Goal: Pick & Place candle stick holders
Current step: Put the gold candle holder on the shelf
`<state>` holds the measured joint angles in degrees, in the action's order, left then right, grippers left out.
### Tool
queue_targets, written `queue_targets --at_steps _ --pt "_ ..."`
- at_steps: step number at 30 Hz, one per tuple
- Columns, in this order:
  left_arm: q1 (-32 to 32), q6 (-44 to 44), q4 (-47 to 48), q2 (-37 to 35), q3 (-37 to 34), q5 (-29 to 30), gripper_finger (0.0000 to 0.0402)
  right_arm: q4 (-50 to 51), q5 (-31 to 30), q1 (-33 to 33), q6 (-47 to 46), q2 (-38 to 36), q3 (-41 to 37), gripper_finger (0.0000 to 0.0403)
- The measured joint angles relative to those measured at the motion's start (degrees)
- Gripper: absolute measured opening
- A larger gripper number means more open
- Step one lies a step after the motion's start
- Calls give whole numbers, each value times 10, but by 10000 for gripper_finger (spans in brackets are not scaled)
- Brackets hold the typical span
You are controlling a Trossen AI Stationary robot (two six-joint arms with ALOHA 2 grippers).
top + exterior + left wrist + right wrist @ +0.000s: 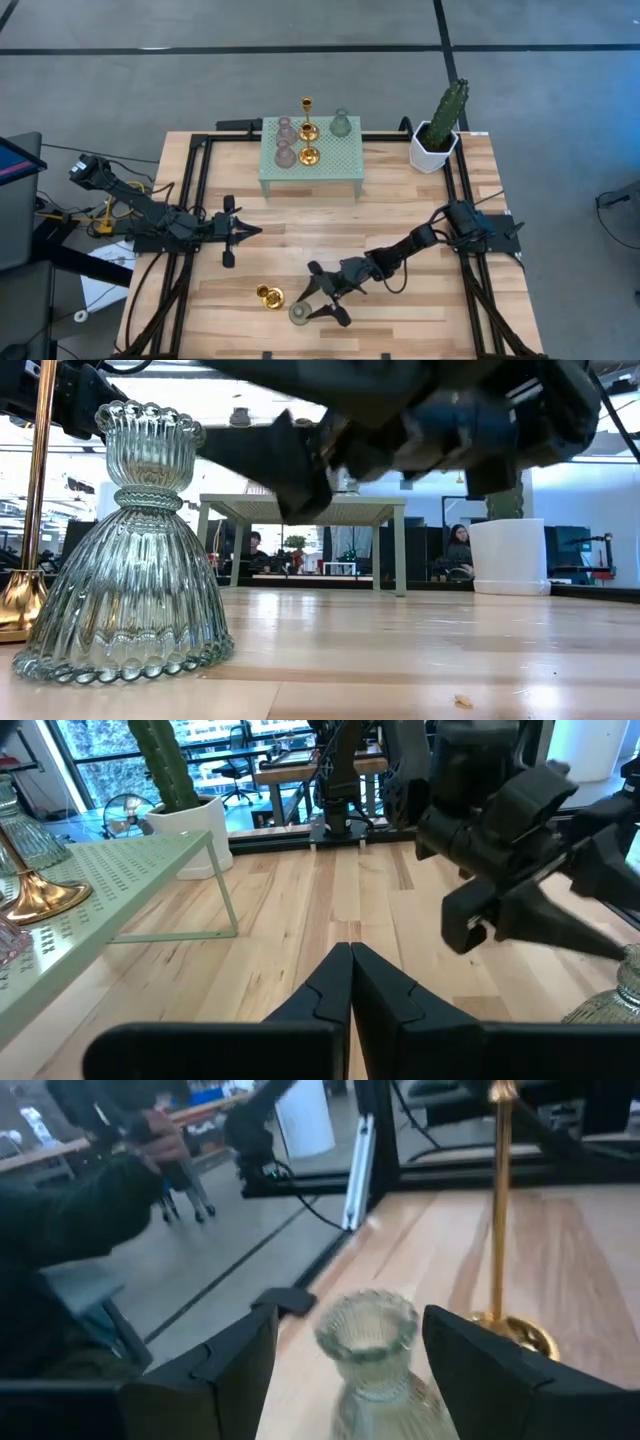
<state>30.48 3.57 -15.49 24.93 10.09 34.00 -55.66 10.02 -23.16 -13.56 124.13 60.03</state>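
Wooden table (400, 215): mint perforated stand (310, 152) carries 5 candle holders. Right gripper (317, 297) partly open around sage glass holder (299, 314), beside gold holder (269, 296). Left gripper (243, 231) closed, empty.

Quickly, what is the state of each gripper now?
Left gripper: closed, holding nothing.
Right gripper: open, its fingers either side of the green glass candle holder, not gripping it.

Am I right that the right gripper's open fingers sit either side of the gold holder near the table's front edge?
Not quite: the right gripper brackets the green bell-shaped holder, as the right wrist view shows. The gold holder stands just beside it, outside the fingers.
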Motion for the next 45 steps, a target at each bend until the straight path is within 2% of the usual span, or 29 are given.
queue_targets --at_steps 6,12,27,29,35,41,45 --pt "0 0 0 0 0 0 5 29 0 -3 0 -19 -4 240" --pt "0 0 0 0 0 0 8 23 -56 -7 19 -22 5 240" --pt "0 4 0 0 0 0 6 -15 -54 -7 -43 -21 10 239" --pt "0 4 0 0 0 0 5 5 -59 -14 -36 -22 10 235" --pt "0 5 0 0 0 0 9 160 -120 -43 18 -21 10 209" --pt "0 4 1 0 0 0 5 112 -114 -47 34 -21 10 186" --pt "0 4 1 0 0 -13 8 130 -128 -47 10 -12 10 177"
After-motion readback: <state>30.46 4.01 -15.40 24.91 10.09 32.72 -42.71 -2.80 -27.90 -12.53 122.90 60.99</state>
